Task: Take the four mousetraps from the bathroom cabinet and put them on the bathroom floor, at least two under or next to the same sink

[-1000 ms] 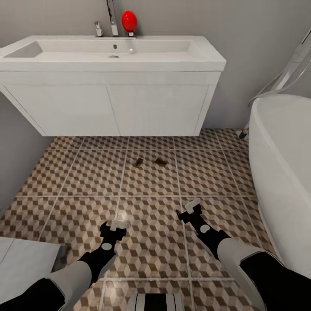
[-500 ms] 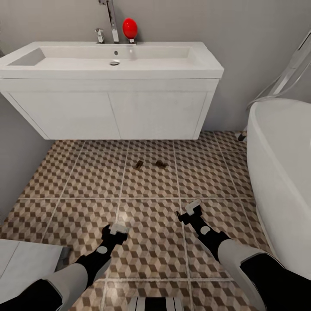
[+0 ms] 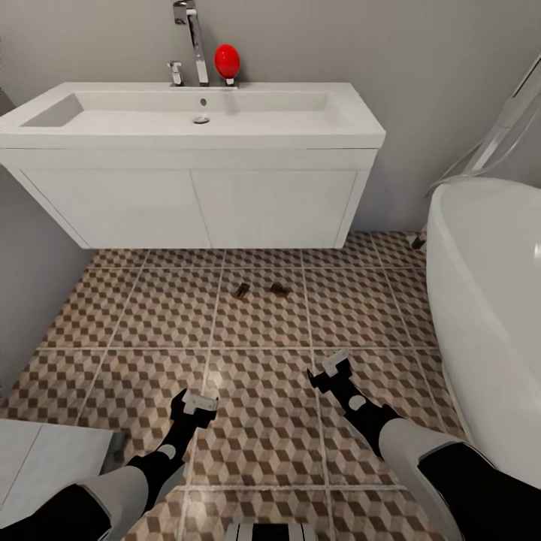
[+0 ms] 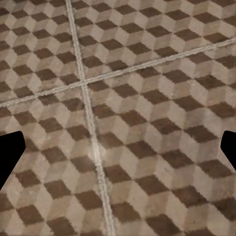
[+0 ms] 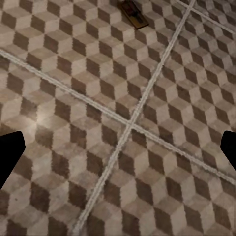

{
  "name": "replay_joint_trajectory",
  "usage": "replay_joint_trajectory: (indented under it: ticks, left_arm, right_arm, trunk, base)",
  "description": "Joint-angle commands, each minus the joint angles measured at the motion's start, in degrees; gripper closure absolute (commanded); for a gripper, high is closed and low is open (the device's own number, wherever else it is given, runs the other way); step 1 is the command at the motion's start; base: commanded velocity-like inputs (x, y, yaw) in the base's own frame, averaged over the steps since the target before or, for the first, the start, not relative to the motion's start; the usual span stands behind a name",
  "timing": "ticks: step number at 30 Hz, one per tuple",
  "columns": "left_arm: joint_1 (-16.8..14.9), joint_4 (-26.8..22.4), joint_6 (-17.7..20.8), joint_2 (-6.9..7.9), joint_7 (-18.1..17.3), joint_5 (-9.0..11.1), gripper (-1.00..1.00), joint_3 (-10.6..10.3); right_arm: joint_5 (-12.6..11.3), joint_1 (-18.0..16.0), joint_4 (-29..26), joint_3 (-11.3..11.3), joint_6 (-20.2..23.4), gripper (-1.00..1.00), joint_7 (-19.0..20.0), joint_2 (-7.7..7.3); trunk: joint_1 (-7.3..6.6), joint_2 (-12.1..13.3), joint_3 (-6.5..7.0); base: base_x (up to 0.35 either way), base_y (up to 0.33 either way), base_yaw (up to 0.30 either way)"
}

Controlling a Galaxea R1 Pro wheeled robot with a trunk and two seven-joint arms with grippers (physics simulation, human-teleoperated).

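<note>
Before the sink [image 3: 188,124], two mousetraps [image 3: 260,290] (well apart) dot bathroom floor [image 3: 150,315].

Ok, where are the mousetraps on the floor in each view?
Head: mousetraps side by side, mid-picture, before the vanity.
Right wrist: one mousetrap at the top edge; which one, cannot tell.
Left wrist: cube-pattern tiles, a grout crossing.
Shared landmark: the bathroom floor, its grout lines.

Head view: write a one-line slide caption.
Two mousetraps lie apart on the patterned tile floor before the white sink, both end effectors open and empty.
</note>
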Motion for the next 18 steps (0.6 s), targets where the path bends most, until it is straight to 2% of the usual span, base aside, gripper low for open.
replay_joint_trajectory:
  ticks: [1,18]
  left_arm:
    - [-0.04,0.25,-0.37,-0.02,0.27,0.30,-1.00,-0.47]
    - [-0.04,1.34,-0.81,-0.15,0.19,0.31,-1.00,-0.50]
  right_arm:
    - [0.57,-0.01,0.09,0.14,-0.10,-1.00,-0.52,0.04]
    - [0.54,0.03,0.09,0.14,-0.10,-1.00,-0.49,0.07]
  trunk:
    - [-0.23,0.40,0.15]
    - [-3.96,7.22,3.21]
  base:
    - [0.000,0.000,0.000]
    - [0.000,0.000,0.000]
